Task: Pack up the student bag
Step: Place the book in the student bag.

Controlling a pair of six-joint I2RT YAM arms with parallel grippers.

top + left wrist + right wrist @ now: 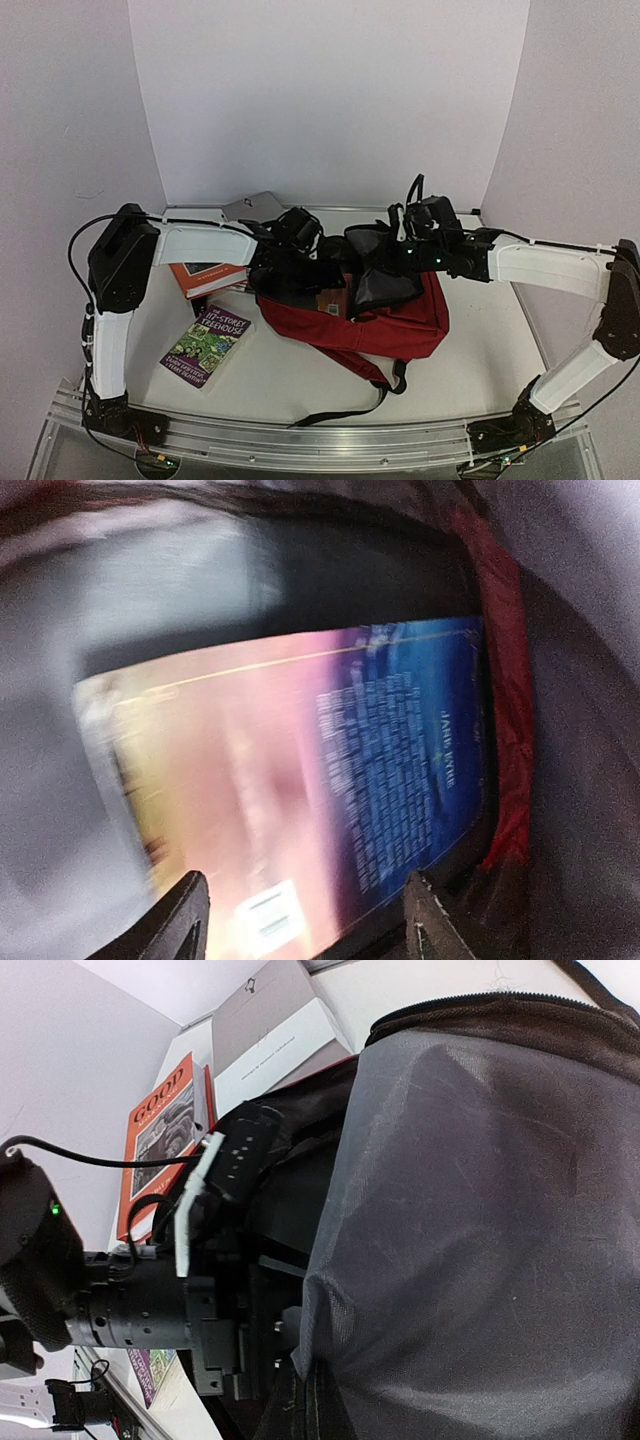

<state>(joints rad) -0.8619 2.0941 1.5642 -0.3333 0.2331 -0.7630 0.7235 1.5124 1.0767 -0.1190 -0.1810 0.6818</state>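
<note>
The red student bag (400, 330) lies in the middle of the table with its mouth facing left. My right gripper (397, 262) holds the bag's upper flap raised; its grey lining (480, 1210) fills the right wrist view and the fingertips show at the bottom, closed on it. My left gripper (305, 270) reaches into the mouth. Its fingers (175, 920) stand wide apart and open over a pink and blue book (330, 780) lying inside the bag. The bag's red edge (500, 680) runs beside that book. The book's corner shows in the top view (330, 300).
A purple book (205, 345) lies front left on the table. An orange book (205, 278) lies under my left arm, also seen in the right wrist view (160, 1130). A grey book (250, 207) lies at the back. A black strap (345, 410) trails towards the front edge.
</note>
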